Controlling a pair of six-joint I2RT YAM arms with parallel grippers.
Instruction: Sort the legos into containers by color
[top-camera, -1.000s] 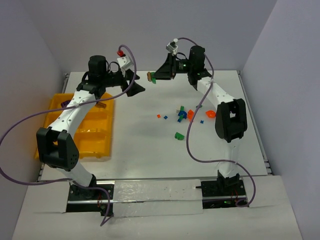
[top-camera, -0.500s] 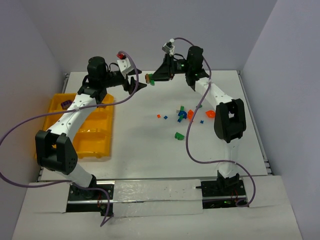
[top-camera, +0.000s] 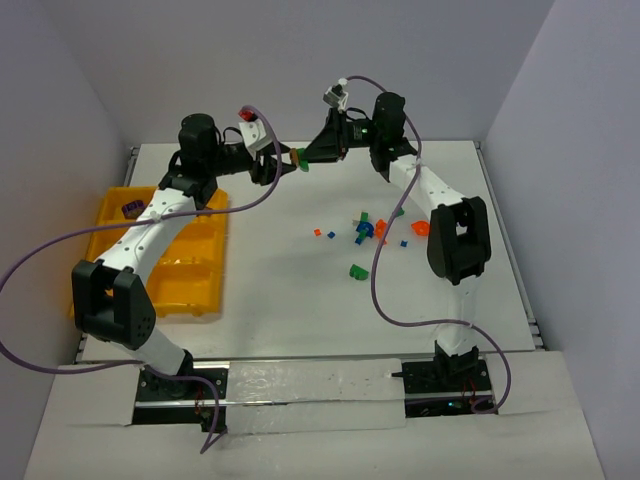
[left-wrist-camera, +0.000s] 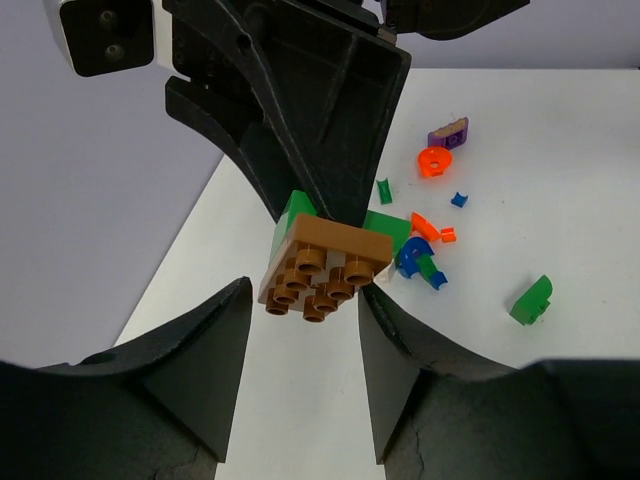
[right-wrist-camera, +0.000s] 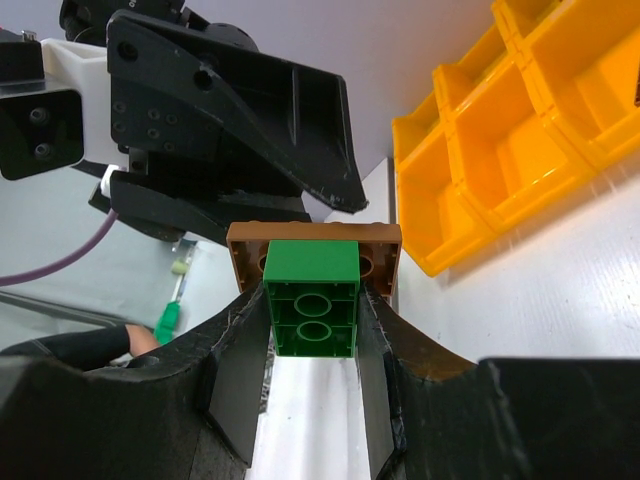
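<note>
My right hand is clamped on a green plastic two-stud brick stuck to a brown oblong plate, held in the air above the white desk. My left hand is apart, with its fingers either side of the plate.

Two matching arms. The left arm and right arm have white tube links between chunky black joints, and each stands on a black base. A thin purple cable loops loose along each one. The left gripper has thick, matte black, wedge-shaped fingers. A white camera block with two dark screws sits at each wrist; the left one carries a red cap.
</note>
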